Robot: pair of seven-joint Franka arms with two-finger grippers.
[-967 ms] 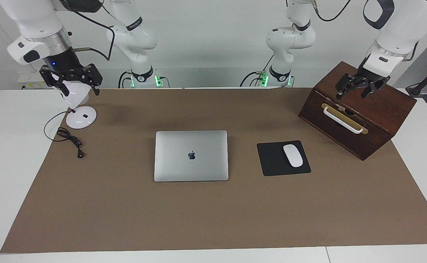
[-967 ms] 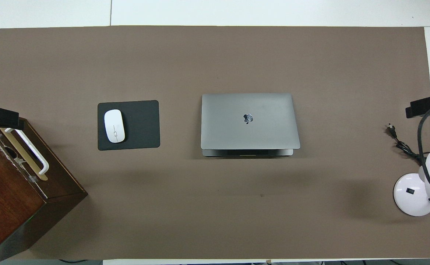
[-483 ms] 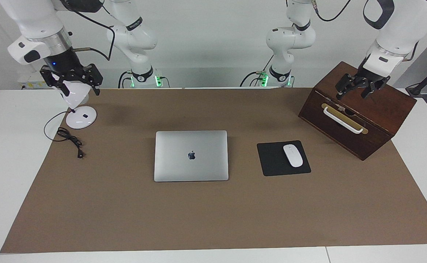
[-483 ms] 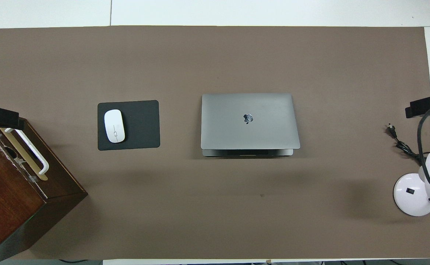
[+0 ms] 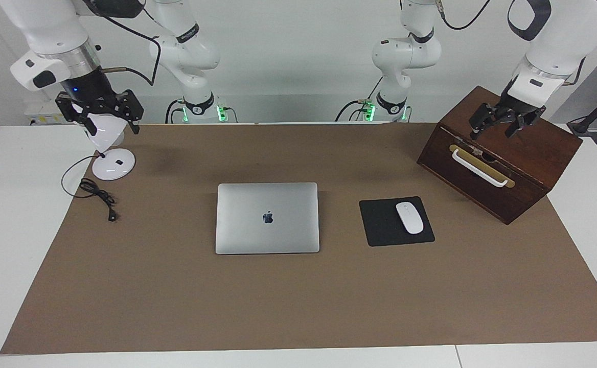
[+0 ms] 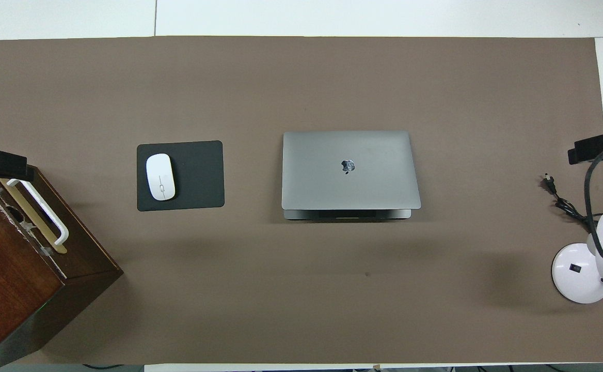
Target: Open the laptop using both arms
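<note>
Laptop (image 5: 267, 218) closed, flat on the mat, both grippers held well away from it

The right gripper (image 5: 99, 113) was seen spread above the lamp (image 5: 110, 153) toward its end, the left gripper (image 5: 503, 122) spread above the wooden box (image 5: 503, 168); the base should be pinned by one while the lid's front edge is lifted by the other

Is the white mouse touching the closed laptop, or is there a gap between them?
Apart. In the overhead view the white mouse lies on the black mouse pad, and a strip of bare brown mat separates that pad from the laptop.
</note>
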